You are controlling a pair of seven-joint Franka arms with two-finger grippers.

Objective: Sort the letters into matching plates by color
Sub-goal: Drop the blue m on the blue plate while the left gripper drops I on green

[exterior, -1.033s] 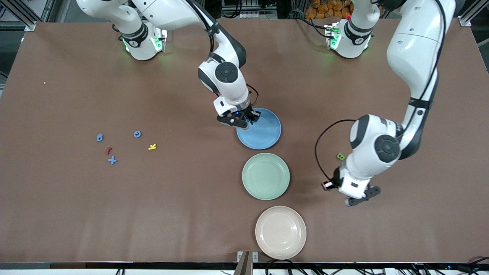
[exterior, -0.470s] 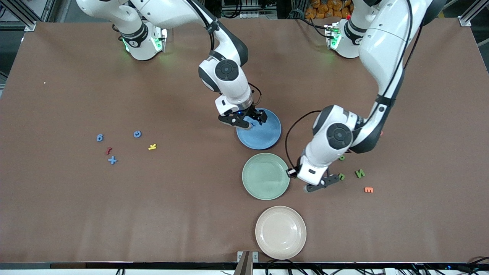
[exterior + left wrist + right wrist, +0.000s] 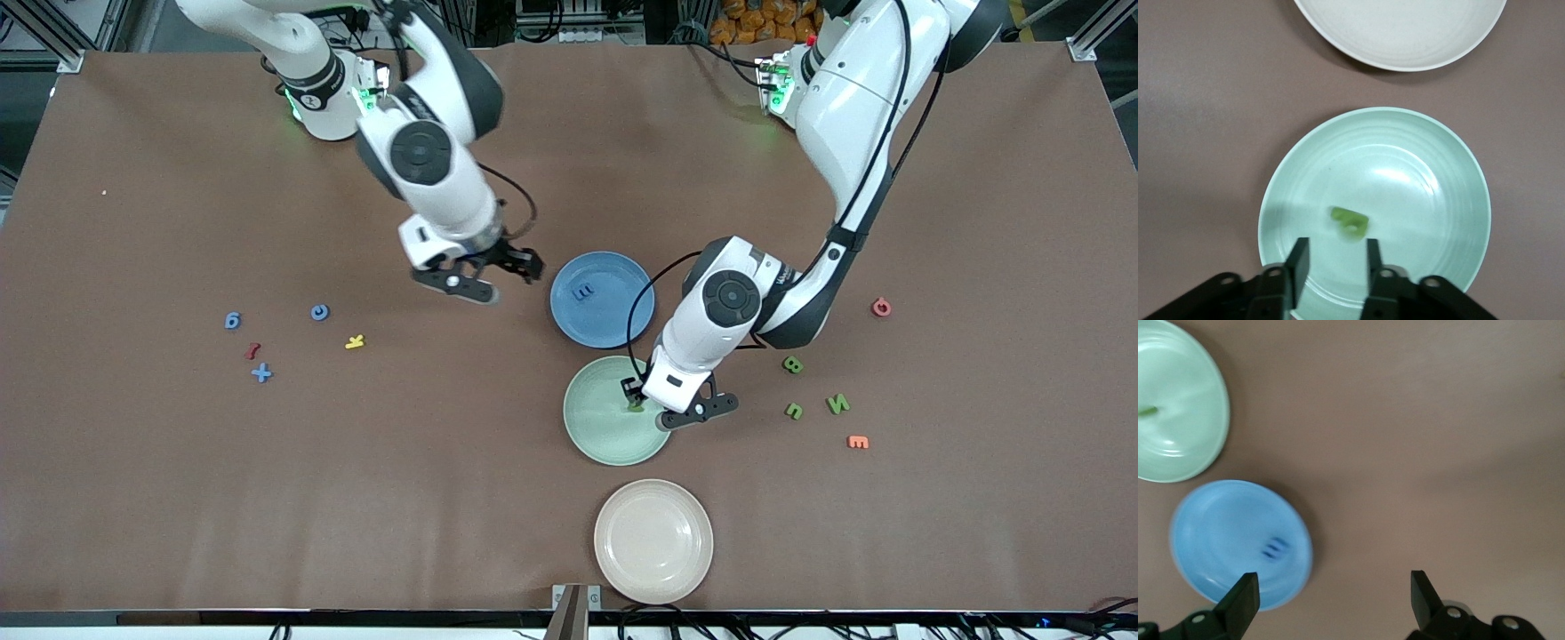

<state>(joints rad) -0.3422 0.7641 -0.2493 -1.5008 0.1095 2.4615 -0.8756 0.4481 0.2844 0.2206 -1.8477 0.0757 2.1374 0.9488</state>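
Observation:
The blue plate (image 3: 622, 322) holds one blue letter (image 3: 584, 292). My right gripper (image 3: 507, 264) is open and empty over bare table beside that plate, toward the right arm's end; the right wrist view shows the gripper (image 3: 1331, 587), the plate (image 3: 1218, 533) and the letter (image 3: 1275, 548). My left gripper (image 3: 636, 396) is open low over the mint green plate (image 3: 596, 428). A green letter (image 3: 1350, 222) lies in that plate (image 3: 1425, 200), just ahead of the left gripper (image 3: 1335, 250). Three green letters (image 3: 792, 364) lie toward the left arm's end. Three blue letters (image 3: 261, 373) lie toward the right arm's end.
A cream plate (image 3: 653, 540) lies nearest the front camera. A red piece (image 3: 881, 308) and an orange piece (image 3: 858, 442) lie among the green letters. A red piece (image 3: 252, 351) and a yellow piece (image 3: 355, 341) lie among the blue letters.
My right gripper let a blue letter go in the blue plate and moved off toward the right arm's end. My left gripper moved over the green plate and dropped a green letter there.

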